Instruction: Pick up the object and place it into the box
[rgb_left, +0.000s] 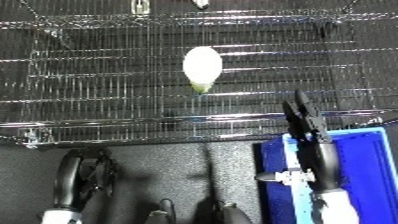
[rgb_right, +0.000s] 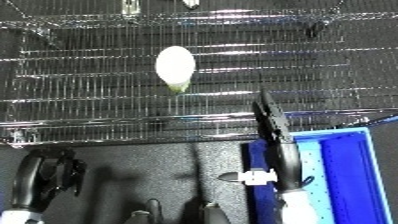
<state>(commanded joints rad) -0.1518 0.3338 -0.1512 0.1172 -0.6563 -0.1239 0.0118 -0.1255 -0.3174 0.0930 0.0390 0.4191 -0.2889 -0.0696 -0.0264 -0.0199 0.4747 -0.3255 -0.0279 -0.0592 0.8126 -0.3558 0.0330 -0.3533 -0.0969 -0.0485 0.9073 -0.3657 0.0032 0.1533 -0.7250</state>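
A white egg-shaped object (rgb_left: 202, 67) with a greenish tip lies on the wire rack (rgb_left: 107, 100) at twelve o'clock, probably light, smooth and best grasped across its middle, while the right hand (rgb_left: 306, 122) reaches with straight fingers above the blue bin (rgb_left: 373, 165) at four o'clock.

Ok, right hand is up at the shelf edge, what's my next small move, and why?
Probably reach the right hand forward and left toward the white object. Its fingers are straight and hold nothing, the object lies untouched on the wire shelf beyond them, and the blue bin waits below.
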